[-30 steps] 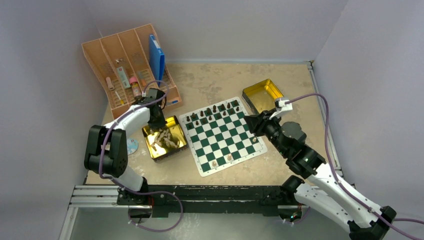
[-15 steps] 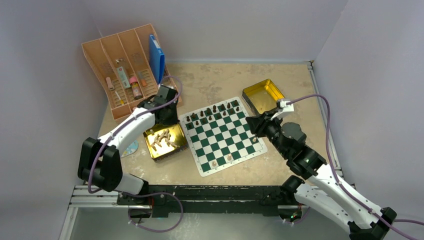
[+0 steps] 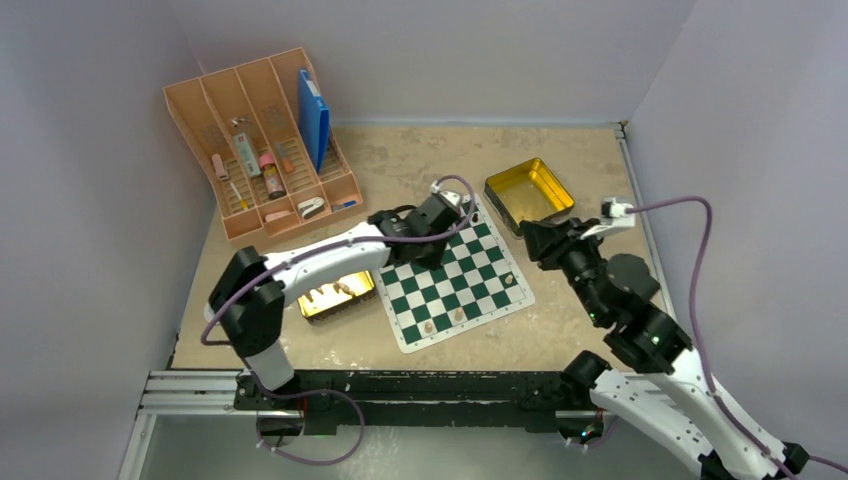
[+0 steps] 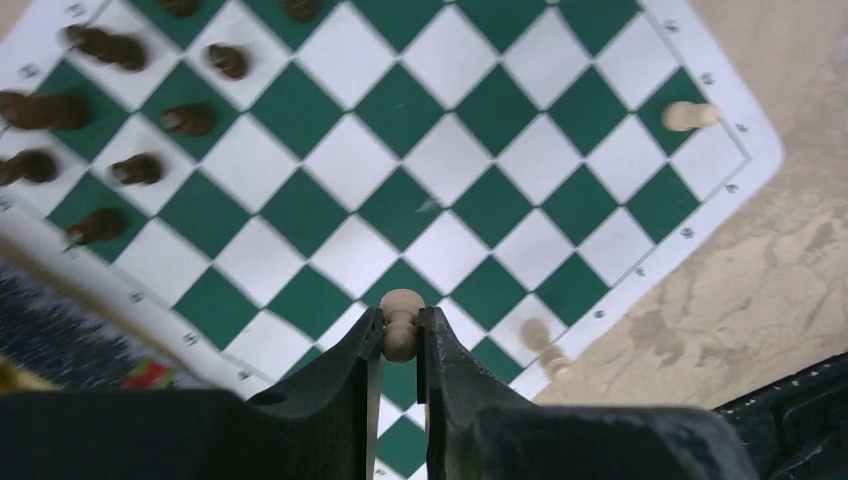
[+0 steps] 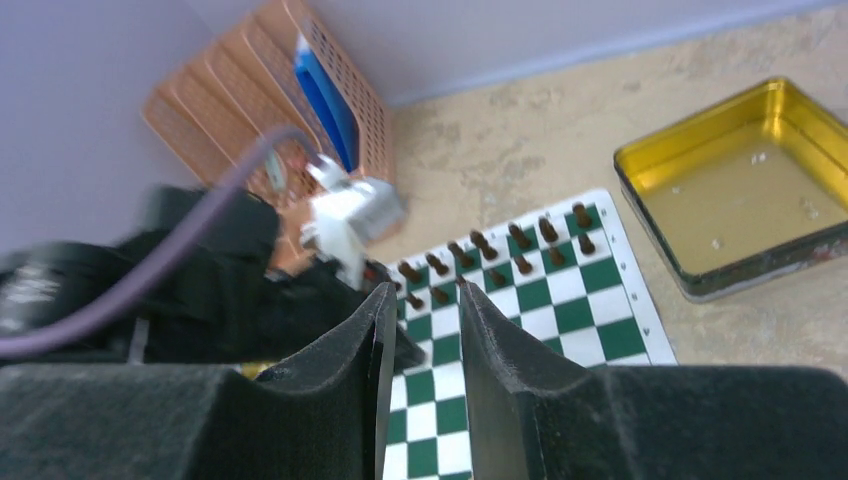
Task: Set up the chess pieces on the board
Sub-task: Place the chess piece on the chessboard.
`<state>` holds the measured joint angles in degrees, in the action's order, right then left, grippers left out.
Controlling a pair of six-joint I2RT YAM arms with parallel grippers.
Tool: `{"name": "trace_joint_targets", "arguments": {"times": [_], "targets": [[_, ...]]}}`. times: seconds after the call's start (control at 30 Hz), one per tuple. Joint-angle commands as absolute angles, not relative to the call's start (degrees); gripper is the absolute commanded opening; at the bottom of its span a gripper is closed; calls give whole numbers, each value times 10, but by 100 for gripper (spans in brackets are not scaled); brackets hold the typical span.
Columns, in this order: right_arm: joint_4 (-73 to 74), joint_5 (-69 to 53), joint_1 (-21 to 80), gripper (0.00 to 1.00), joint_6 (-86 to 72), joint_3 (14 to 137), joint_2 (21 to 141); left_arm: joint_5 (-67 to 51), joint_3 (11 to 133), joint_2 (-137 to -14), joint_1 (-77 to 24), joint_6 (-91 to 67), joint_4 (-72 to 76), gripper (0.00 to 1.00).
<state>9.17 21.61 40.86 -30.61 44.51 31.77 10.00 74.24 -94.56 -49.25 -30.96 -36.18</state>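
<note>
Left gripper (image 4: 400, 342) (pawn (image 4: 402, 306) pinched) outstretched over board (image 4: 440, 160).

The board (image 4: 445, 160) is a thin matt mat printed in green and white, vinyl by the look of it. The light pawn (image 4: 400, 322) between the fingers (image 4: 345, 385) of the left gripper (image 4: 400, 340) looks like smooth pale wood with a soft sheen. Those fingers are matt black plastic, faintly grainy. The dark chessmen (image 4: 185, 118) along the board's far edge look like stained brown wood. The tin (image 5: 740, 200) near the table's far right corner is glossy gold metal. The table (image 3: 420, 160) is matt, mottled beige and stone-like. The organiser (image 3: 200, 110) at its far left corner is perforated salmon plastic.
</note>
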Motion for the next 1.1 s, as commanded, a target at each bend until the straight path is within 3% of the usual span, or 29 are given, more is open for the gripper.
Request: {"name": "trace_joint_targets", "arguments": {"times": [0.0, 0.27, 0.47, 1.07], "targets": [[89, 251, 409, 32, -311, 491, 267, 139, 819, -1001, -551, -317, -316, 14], [85, 290, 410, 33, -309, 504, 214, 111, 883, -1107, -603, -298, -245, 14], [91, 303, 410, 33, -306, 508, 195, 128, 960, -1188, -623, -288, -278, 14], [101, 323, 409, 34, -298, 505, 187, 110, 1000, -1250, -633, -291, -287, 17]]}}
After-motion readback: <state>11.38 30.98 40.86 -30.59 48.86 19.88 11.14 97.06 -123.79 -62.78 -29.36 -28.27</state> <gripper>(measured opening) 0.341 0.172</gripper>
